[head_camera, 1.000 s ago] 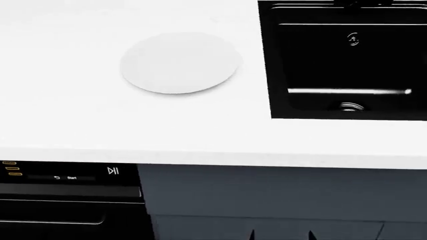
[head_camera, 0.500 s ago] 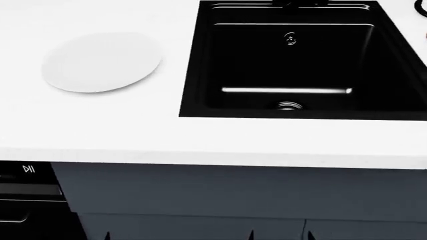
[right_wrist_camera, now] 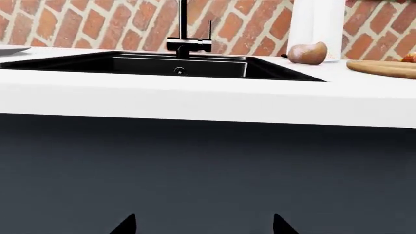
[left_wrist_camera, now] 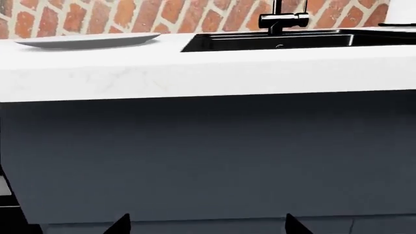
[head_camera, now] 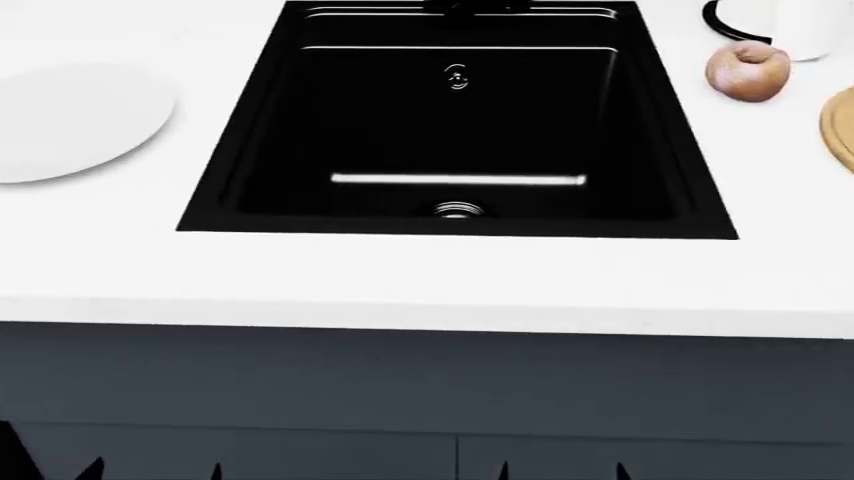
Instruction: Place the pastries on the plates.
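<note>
The pinkish-brown doughnut point(head_camera: 745, 72) sits on the white counter right of the sink, and also shows in the right wrist view point(right_wrist_camera: 307, 52). The tan wood plate point(head_camera: 842, 125) is cut off at the right edge; it lies right of the doughnut in the right wrist view point(right_wrist_camera: 383, 68). The white plate point(head_camera: 67, 118) lies left of the sink and shows in the left wrist view point(left_wrist_camera: 87, 40). The croissant is out of view. My left gripper point(left_wrist_camera: 206, 226) and right gripper point(right_wrist_camera: 202, 226) are open and empty, low in front of the cabinet, below the counter.
A black sink point(head_camera: 454, 190) with a faucet point(right_wrist_camera: 185, 44) fills the counter's middle. A tall white cylinder point(right_wrist_camera: 316, 27) stands behind the doughnut. A brick wall backs the counter. A small reddish thing point(right_wrist_camera: 410, 57) sits above the wood plate, cut off by the frame edge.
The head view has swept right: the white plate slid to the left edge, the sink came to the centre, and the doughnut, cylinder and wood plate came into view.
</note>
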Available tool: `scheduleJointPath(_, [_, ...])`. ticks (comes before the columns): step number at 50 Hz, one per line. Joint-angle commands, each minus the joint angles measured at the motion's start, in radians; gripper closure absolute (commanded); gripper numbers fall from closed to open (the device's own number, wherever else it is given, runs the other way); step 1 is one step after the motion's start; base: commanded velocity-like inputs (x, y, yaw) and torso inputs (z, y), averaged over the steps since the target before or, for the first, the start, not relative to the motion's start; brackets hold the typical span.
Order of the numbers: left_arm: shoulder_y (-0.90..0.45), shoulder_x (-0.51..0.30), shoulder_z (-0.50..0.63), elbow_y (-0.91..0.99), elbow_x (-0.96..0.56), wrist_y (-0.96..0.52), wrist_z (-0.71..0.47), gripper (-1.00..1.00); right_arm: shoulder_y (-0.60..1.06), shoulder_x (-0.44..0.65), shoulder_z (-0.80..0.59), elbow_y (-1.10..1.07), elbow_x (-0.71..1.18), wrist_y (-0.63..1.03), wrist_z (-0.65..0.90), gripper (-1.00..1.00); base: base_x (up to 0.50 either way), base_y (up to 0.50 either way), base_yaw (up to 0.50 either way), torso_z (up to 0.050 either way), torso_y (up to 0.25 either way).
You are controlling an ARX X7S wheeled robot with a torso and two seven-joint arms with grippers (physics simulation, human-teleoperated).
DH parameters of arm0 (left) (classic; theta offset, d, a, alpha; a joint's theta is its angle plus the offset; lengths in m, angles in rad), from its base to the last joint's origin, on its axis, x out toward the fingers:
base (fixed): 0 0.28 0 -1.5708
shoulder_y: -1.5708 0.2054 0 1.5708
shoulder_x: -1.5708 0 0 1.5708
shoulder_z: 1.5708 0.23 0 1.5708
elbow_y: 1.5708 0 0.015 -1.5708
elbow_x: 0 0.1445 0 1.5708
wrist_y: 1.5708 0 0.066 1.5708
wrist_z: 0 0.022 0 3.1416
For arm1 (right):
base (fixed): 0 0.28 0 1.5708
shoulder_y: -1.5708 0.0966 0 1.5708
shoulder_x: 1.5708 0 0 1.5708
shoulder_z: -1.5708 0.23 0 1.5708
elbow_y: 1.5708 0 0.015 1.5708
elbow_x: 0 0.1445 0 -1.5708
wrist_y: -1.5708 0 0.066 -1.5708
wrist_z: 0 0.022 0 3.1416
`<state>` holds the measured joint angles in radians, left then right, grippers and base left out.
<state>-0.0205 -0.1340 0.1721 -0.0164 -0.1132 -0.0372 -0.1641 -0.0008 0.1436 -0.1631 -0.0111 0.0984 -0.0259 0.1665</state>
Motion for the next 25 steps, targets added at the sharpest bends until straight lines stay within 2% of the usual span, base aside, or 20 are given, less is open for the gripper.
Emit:
scheduleJointPath(1, [0.000,-0.009,0.010,0.003,-0.008,0.001,-0.006,-1.00,0.000,0.008,-0.008,0.001,0.007,-0.002,0.008,-1.00,0.00,-0.50,0.00,0.000,0.000])
scheduleJointPath(25, [-0.003,-0.021,0.026,0.002,-0.024,0.003,-0.021,-1.00,0.003,0.022,-0.024,0.002,0.016,-0.007,0.024,-1.00,0.00,-0.50,0.00,0.000,0.000])
